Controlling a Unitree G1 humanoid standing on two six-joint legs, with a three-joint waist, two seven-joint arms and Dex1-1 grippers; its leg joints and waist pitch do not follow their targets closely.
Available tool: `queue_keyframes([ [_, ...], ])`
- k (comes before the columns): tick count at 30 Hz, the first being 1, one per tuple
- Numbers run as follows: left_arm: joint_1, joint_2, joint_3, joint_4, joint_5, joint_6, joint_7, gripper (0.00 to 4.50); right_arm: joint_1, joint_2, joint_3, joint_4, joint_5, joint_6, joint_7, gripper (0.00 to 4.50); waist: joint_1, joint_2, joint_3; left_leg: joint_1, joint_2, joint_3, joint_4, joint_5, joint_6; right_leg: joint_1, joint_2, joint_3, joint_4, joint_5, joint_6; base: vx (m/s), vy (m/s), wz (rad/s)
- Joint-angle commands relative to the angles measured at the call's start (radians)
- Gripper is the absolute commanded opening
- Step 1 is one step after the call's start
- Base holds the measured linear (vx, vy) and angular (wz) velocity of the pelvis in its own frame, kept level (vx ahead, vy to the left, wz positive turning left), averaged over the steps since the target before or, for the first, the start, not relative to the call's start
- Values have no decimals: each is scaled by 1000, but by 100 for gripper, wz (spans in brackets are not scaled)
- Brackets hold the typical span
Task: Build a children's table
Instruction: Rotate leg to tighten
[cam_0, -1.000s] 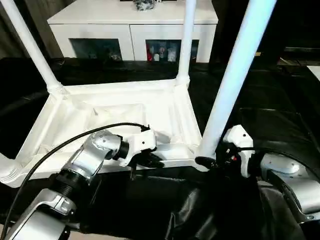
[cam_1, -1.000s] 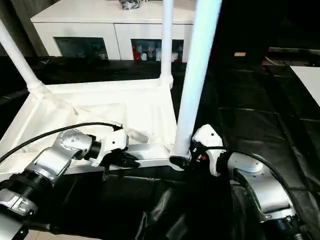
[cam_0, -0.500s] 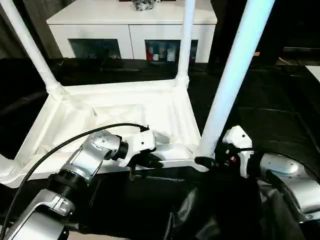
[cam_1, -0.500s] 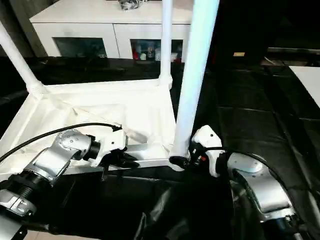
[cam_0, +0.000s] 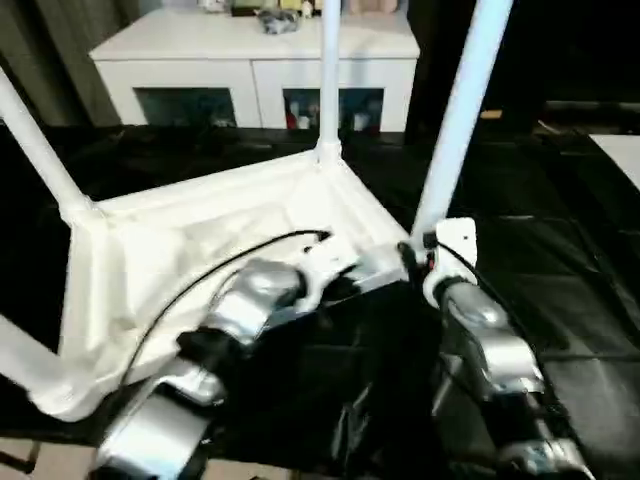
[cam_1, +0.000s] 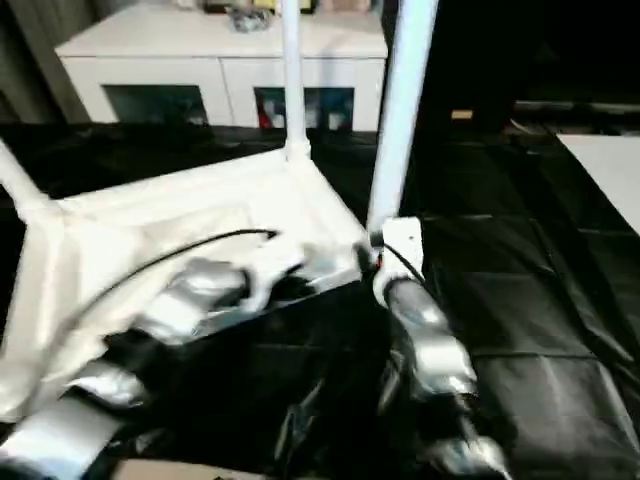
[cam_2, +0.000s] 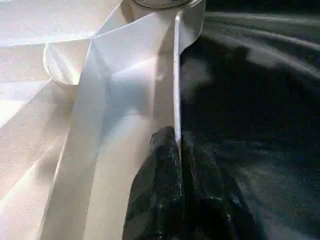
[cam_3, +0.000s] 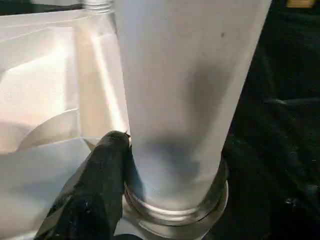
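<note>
Ribbed white plastic tabletop (cam_0: 190, 240), smooth tapered legs (cam_0: 462, 110)

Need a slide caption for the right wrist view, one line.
Right end effector closed around the base of a white table leg seated in the corner socket of the upturned tabletop.
</note>
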Motion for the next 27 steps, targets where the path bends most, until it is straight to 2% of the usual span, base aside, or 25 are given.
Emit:
queue_keyframes([
  [1,-14,-37,-22,22,19,-21,51,0,9,51,54,60,-1,7,21,258,-7,-12,-43,30,76,-54,-106,-413,-41,5,-55,22,-81,-361,-167,0,0,0],
  [3,-15,-33,-25,28,27,-31,45,0,11,66,38,40,38,-31,82,258,-7,-14,-44,28,77,-54,-107,-410,-32,6,-56,22,-80,-347,-165,0,0,0],
  [4,-15,-31,-25,30,29,-33,45,0,12,69,34,32,50,-41,106,314,-5,-13,-46,30,78,-52,-105,-397,-25,5,-56,23,-78,-326,-171,0,0,0],
  [5,-15,-25,-27,32,33,-37,42,0,16,63,38,16,46,-50,114,328,-4,-13,-47,25,79,-52,-106,-373,-16,9,-56,23,-76,-298,-177,0,0,0],
  [7,-12,-5,-33,34,40,-41,23,0,30,33,50,-44,46,-28,150,330,0,-16,-46,24,79,-49,-105,-355,-2,10,-55,23,-75,-281,-182,0,0,0],
  [8,-5,25,-37,25,45,-42,-4,0,48,-22,44,-132,65,13,202,340,0,-16,-45,21,81,-51,-106,-353,4,13,-57,23,-74,-292,-181,0,0,0],
  [10,-4,34,-38,23,46,-44,-15,0,52,-41,43,-157,82,35,228,369,3,-15,-45,21,83,-51,-107,-341,14,14,-55,23,-72,-281,-177,0,0,0],
  [12,1,50,-37,17,47,-46,-35,0,63,-84,42,-197,99,74,273,375,0,-15,-46,19,83,-51,-107,-342,13,15,-57,22,-72,-294,-182,0,0,0],
  [13,7,66,-40,9,48,-48,-60,0,77,-139,56,-227,95,92,329,375,0,-15,-45,20,82,-50,-106,-344,10,12,-58,23,-74,-306,-185,0,0,0],
  [15,19,95,-50,-6,55,-46,-103,0,105,-235,78,-270,80,102,431,375,7,-16,-45,23,86,-50,-104,-334,12,16,-59,25,-76,-299,-180,0,0,0],
  [16,32,130,-66,-22,57,-51,-163,0,140,-324,93,-311,91,106,550,375,8,-8,-46,23,85,-49,-103,-328,16,17,-59,26,-74,-285,-183,0,0,0],
  [17,49,164,-80,-45,43,-84,-244,0,180,-402,105,-356,114,96,670,375,8,-15,-45,15,87,-50,-103,-312,31,24,-60,25,-73,-254,-188,0,0,0],
  [19,57,178,-86,-57,34,-107,-283,0,198,-435,110,-380,127,91,717,375,9,-15,-46,13,88,-48,-98,-290,58,26,-64,27,-70,-217,-206,27,-6,-1],
  [20,69,197,-94,-79,19,-122,-338,0,215,-464,114,-403,144,93,761,375,5,-14,-49,5,87,-49,-96,-253,73,31,-65,24,-62,-175,-226,57,-15,-4],
  [22,89,232,-108,-122,-2,-142,-422,0,232,-501,124,-435,161,94,810,375,7,-13,-53,8,90,-50,-91,-201,101,34,-65,22,-55,-96,-252,56,-13,-4],
  [24,95,254,-116,-150,0,-155,-446,0,233,-509,124,-444,176,100,823,375,10,-11,-57,12,93,-45,-83,-133,137,31,-62,19,-41,12,-294,55,-7,-2],
  [26,104,270,-120,-181,-12,-150,-477,0,226,-506,132,-440,177,103,822,375,18,-7,-57,20,96,-42,-81,-124,139,27,-59,17,-38,29,-311,0,0,0],
  [27,111,282,-122,-203,-19,-141,-499,0,223,-504,140,-437,172,102,829,375,24,-9,-56,19,96,-41,-83,-121,136,29,-60,17,-37,22,-312,0,0,0],
])
